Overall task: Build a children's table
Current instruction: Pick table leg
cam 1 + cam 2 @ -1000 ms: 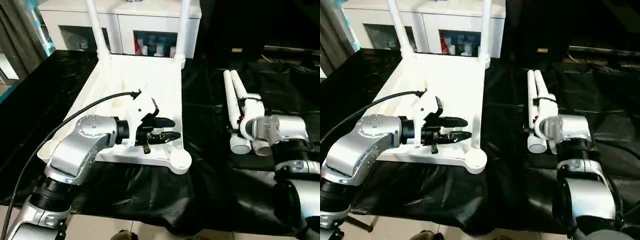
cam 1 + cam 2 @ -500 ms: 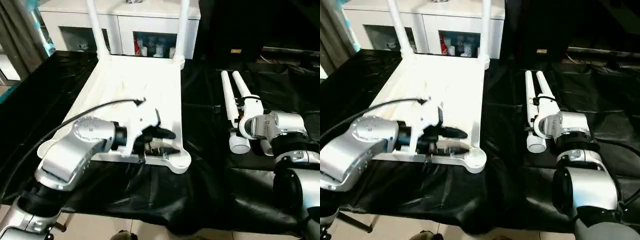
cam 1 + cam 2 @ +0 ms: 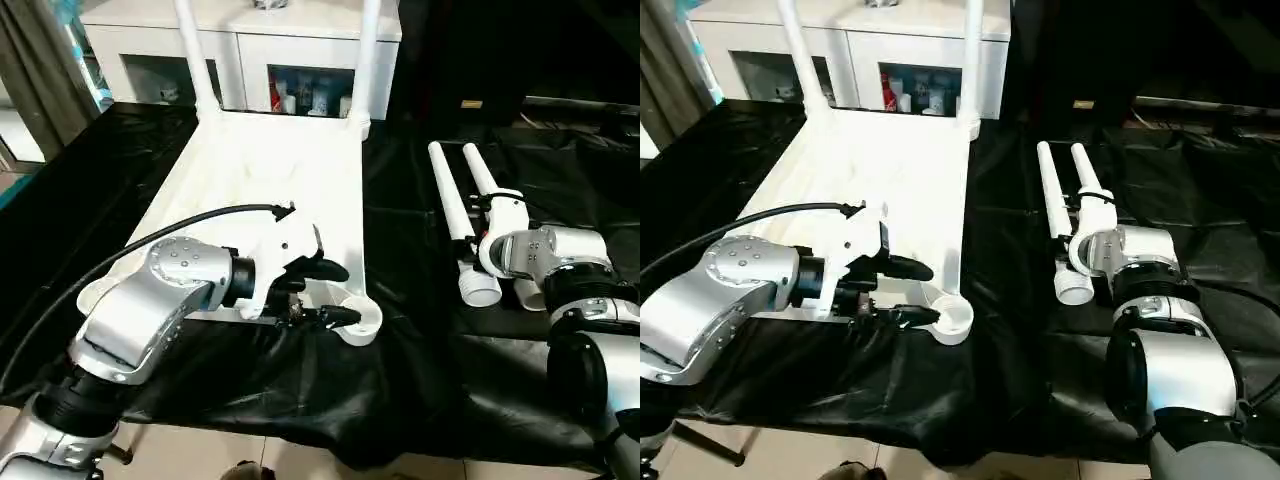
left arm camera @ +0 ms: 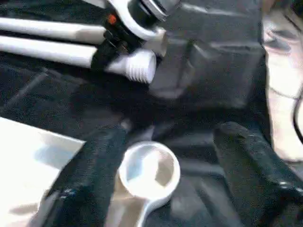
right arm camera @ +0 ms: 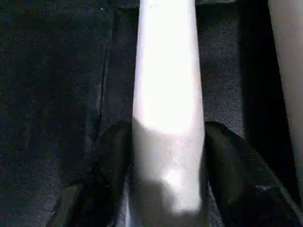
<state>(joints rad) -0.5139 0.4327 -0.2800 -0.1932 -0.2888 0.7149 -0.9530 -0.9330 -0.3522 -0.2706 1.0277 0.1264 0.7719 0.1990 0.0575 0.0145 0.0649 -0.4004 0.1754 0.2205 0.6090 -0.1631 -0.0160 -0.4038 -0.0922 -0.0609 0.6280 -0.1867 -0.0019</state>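
Fingers of the right gripper (image 5: 165,189) have closed around one long white tapered tube leg (image 5: 168,85) on the black cloth, while the left gripper (image 4: 161,175) has opened wide around the near corner socket (image 4: 149,170) of the white plastic ribbed tabletop (image 3: 270,170), so lifting looks next.

My left forearm (image 3: 150,310): rounded silver shell dotted with small screws, black ribbed joint, white wrist housing, black cable (image 3: 130,245) looping over it. My right forearm (image 3: 560,255): matching silver shell, white bracket. Fingers (image 4: 246,156) are matte black.
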